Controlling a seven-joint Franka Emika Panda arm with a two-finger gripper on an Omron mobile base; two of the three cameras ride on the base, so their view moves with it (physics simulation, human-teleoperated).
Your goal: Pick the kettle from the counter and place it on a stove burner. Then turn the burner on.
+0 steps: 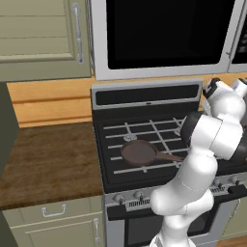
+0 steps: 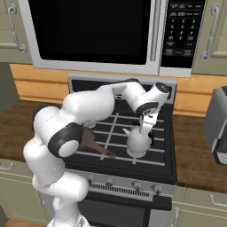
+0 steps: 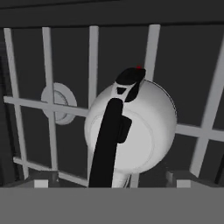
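Kettle (image 2: 138, 142) sits on grate bars (image 3: 93, 65), front right of stove, directly under gripper (image 2: 146, 128). Frying pan (image 1: 140, 152) occupies front left; its handle (image 2: 99, 149) points toward kettle. Rear grates open. Microwave (image 2: 95, 33) limits headroom above.

Two base cameras are looking forward and down at the black stove (image 1: 144, 144), one from behind its left, one from behind its right, both at middling distance. Both are sharing the stove's grates and the frying pan (image 1: 141, 153). The hand camera is looking steeply down, very close above the kettle (image 3: 131, 131) on the grates.
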